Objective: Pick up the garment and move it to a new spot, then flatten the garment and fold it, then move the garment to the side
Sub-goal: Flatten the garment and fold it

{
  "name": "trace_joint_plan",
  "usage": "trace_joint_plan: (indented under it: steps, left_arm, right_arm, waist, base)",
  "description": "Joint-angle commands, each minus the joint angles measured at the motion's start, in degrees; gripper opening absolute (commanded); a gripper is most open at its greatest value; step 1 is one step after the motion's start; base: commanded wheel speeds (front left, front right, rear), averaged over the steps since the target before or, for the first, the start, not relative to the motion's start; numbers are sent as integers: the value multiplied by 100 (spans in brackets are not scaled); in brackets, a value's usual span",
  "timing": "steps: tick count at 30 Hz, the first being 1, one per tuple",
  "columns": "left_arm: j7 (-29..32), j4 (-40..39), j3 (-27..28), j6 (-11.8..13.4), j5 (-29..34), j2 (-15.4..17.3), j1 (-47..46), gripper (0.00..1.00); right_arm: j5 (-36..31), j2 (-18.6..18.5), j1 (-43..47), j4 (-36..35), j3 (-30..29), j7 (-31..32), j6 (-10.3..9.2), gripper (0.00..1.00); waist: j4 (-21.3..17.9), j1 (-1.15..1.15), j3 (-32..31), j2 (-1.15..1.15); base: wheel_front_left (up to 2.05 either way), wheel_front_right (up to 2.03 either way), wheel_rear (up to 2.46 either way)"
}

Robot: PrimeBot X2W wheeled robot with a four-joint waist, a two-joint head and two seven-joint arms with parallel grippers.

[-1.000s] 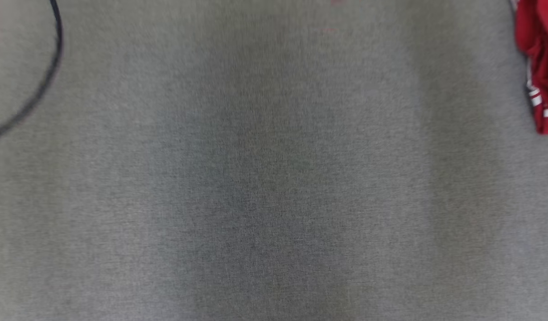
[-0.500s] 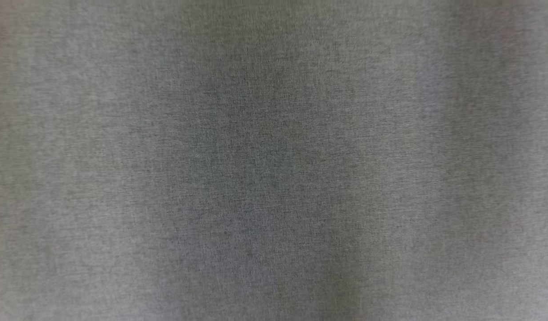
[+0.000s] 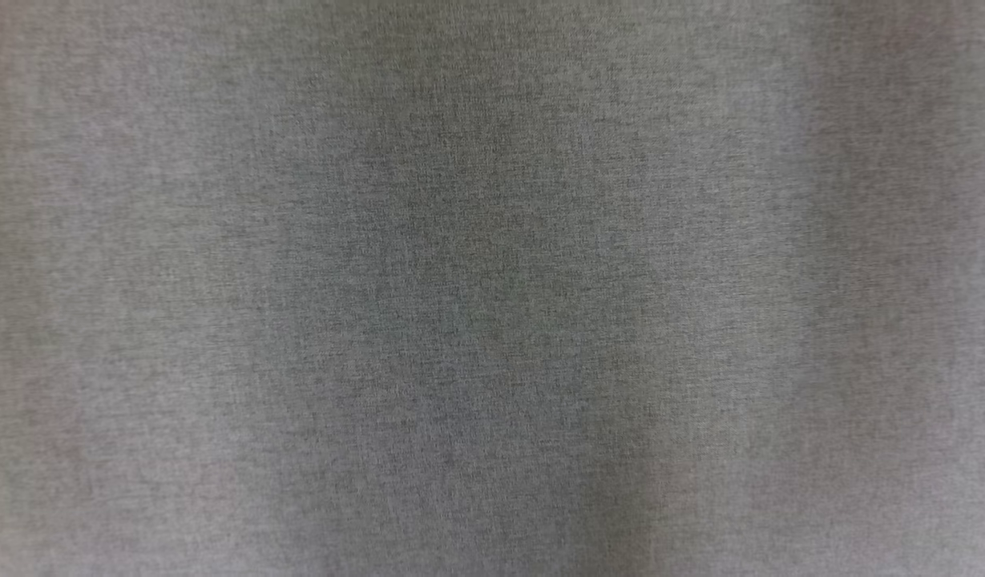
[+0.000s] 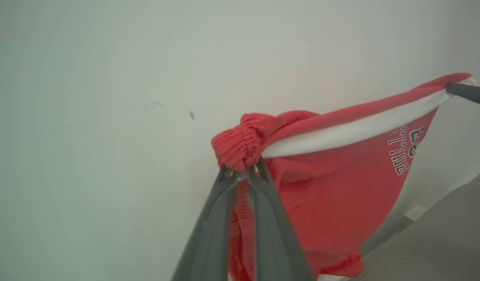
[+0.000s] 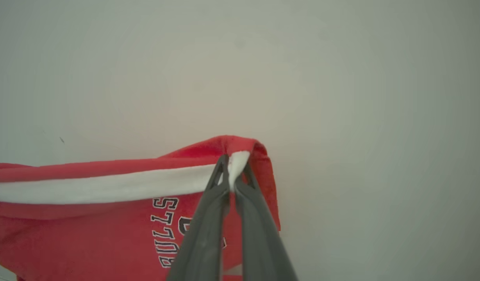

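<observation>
The garment (image 4: 341, 187) is red with a white band and dark lettering, and it hangs stretched in the air in front of a pale wall. In the left wrist view my left gripper (image 4: 245, 169) is shut on a bunched ribbed red corner. The other arm's dark fingertip (image 4: 468, 93) pinches the far end of the white band at the right edge. In the right wrist view my right gripper (image 5: 232, 171) is shut on the garment (image 5: 87, 230) at the end of its white band, and the cloth runs off to the left.
The head view looks down on a grey woven surface (image 3: 492, 288). A grey surface (image 4: 443, 242) also lies below the hanging cloth at the lower right of the left wrist view. A pale wall (image 5: 341, 97) stands behind the garment.
The head camera has shifted: a second ago a red cloth at the right edge and a dark curved cable at the upper left were in its view, and now both have gone out of it.
</observation>
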Motion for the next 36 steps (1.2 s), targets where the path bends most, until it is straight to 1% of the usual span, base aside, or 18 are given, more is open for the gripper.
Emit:
trace_joint_plan:
  steps: [1,4,8,11,12,14,18,22,24,25,28,32,34,36]
  left_arm:
    - [-199,5,51,15,-133,-16,273,0]
    - [-424,-161,93,15,-369,2,786,0]
    - [-584,-508,267,24,-539,194,1731,0]
    - [-600,-997,577,148,-499,302,2567,0]
    - [-600,-997,577,148,-499,302,2567,0]
    - [-596,-1409,829,310,-394,395,3253,0]
    - [-595,-2292,1272,626,-124,425,4689,0]
    - [-597,-3056,1657,920,144,380,5963,0]
    - [-597,-3349,1724,993,264,348,6574,0]
    - [-597,-3473,1847,1051,302,305,6849,0]
    - [-598,-3789,2007,1117,455,236,7628,0]
    - [-597,-4002,2041,1049,611,43,8560,0]
    - [-597,-4027,2180,1057,701,-64,8917,0]
    - [-597,-4021,2235,1008,797,-185,9308,0]
  right_arm:
    - [133,46,301,-29,88,-95,-16,0]
    - [351,44,768,-206,261,-225,-16,0]
    - [649,-28,1744,-603,616,-380,-16,0]
    - [918,-173,2582,-956,864,-378,-16,0]
    - [918,-173,2582,-956,864,-378,-16,0]
    - [1065,-286,3121,-1227,1017,-379,-16,0]
    - [1320,-559,4233,-1779,1203,-411,-16,0]
    - [1531,-751,5226,-2310,1290,-425,-16,0]
    - [1619,-837,5687,-2545,1262,-448,-16,0]
    - [1638,-880,5927,-2654,1282,-436,-16,0]
    - [1732,-985,6575,-2933,1218,-417,-16,0]
    - [1812,-1116,7477,-3266,1064,-407,-16,0]
    - [1803,-1150,7923,-3419,962,-413,-16,0]
    - [1733,-1162,8372,-3570,899,-354,-16,0]
  waist:
    - [7,-1,-152,-1]
    - [-17,-1,-388,-1]
    - [-76,-1,-841,-1]
    - [-90,-1,-1199,-1]
    - [-90,-1,-1199,-1]
    - [-88,-1,-1417,-1]
    - [-29,-1,-1801,-1]
    - [-18,-1,-2090,-1]
    - [-23,-1,-2208,-1]
    - [-29,-1,-2274,-1]
    - [-58,-1,-2407,-1]
    - [-53,-1,-2583,-1]
    - [-43,-1,-2665,-1]
    - [-41,-1,-2731,-1]
  base:
    - [0,0,0]
    - [0,0,0]
    - [0,0,0]
    - [0,0,0]
    - [0,0,0]
    - [0,0,0]
    - [0,0,0]
    - [0,0,0]
    - [0,0,0]
    - [0,0,0]
    - [0,0,0]
    - [0,0,0]
    - [0,0,0]
    - [0,0,0]
